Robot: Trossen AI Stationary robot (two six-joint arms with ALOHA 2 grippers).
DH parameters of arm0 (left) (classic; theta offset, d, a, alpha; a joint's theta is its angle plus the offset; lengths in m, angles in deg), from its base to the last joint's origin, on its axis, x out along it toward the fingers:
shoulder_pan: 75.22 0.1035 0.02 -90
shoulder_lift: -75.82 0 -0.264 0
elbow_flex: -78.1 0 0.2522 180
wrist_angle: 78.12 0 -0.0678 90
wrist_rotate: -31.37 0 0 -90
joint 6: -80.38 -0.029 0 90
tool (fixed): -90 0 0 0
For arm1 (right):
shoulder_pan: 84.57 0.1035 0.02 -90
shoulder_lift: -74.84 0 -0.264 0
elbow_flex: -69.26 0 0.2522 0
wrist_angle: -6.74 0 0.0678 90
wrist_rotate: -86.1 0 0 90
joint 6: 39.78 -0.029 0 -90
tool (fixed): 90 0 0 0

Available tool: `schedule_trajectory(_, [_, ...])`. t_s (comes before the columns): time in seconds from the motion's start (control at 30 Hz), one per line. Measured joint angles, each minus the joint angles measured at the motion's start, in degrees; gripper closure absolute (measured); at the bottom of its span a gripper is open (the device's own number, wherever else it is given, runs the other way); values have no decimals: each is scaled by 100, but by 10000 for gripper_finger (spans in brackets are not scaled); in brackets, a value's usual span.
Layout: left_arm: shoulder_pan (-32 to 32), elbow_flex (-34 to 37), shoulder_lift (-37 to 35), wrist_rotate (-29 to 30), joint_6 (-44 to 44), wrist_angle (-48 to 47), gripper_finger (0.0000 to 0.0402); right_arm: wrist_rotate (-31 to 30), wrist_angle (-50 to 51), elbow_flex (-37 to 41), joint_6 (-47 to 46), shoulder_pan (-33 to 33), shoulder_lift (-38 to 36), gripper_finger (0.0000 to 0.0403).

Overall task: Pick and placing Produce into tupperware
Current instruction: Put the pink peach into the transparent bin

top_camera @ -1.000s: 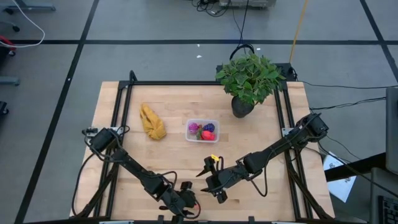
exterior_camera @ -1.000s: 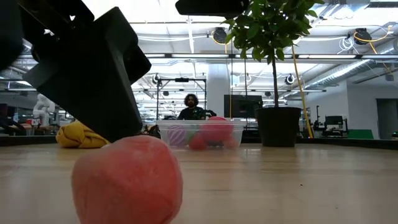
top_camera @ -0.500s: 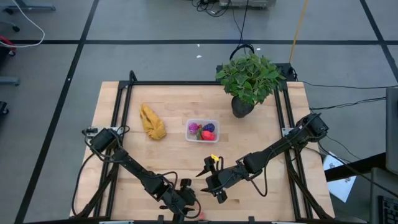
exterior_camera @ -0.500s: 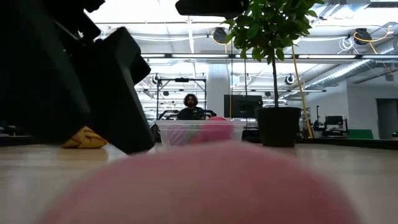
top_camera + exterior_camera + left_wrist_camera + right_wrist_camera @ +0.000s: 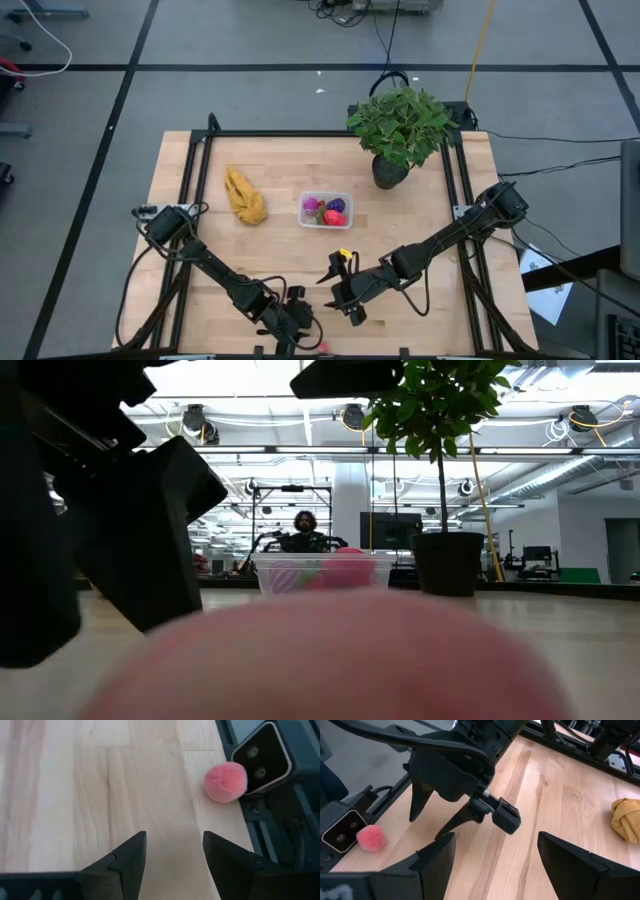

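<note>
1. Wooden table (image 5: 270, 240), bottom centre of the high view: left gripper (image 5: 172, 862) wide and empty, pink ball (image 5: 225, 782) ahead at the table edge, touching a small camera box (image 5: 262, 752).
2. Clear box (image 5: 325, 209) mid-frame, some produce inside.
3. Right gripper (image 5: 492, 857) wide, empty, just beside.
4. Best approach, probably: straddle the ball squarely, avoid nudging it off.
5. Low view: ball only a pink blur; left wrist view: exact position.

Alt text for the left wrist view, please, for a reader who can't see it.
The left gripper is open and empty above the wooden table. Ahead of its dark fingers, a pink toy fruit lies at the table's edge, right up against a small dark camera housing.
</note>
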State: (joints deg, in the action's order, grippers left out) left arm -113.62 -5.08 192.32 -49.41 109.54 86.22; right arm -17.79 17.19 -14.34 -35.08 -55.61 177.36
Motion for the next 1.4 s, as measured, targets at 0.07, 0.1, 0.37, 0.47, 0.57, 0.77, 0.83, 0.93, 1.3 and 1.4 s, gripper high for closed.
schedule_trajectory(0.07, [0,0,-3,-75,11,3,199,1,36,0,-26,-9,0,128])
schedule_trajectory(0.1, [0,0,-9,-125,5,3,199,1,44,0,-48,-12,0,128])
schedule_trajectory(0.37, [-4,0,-9,-177,-30,40,199,1,55,0,-60,-25,1,128])
schedule_trajectory(0.47, [-4,0,-9,-184,-118,58,199,2,55,0,-103,-25,1,128])
schedule_trajectory(0.57, [-11,0,-9,-338,-392,245,199,2,55,0,-104,-25,0,128])
schedule_trajectory(0.77, [-11,0,-13,-426,-838,353,199,2,55,0,-103,-25,2,128])
schedule_trajectory(0.83, [-11,0,-15,-420,-1052,439,199,2,55,0,-68,-25,2,128])
schedule_trajectory(0.93, [-1,0,-14,-383,-1508,593,199,0,64,0,77,-26,-20,128])
schedule_trajectory(1.3, [151,0,17,-371,-2297,539,199,-1613,12,0,429,16,-618,128])
schedule_trajectory(1.4, [236,1,17,-478,-2584,462,199,-1655,-54,0,510,-44,-802,128])
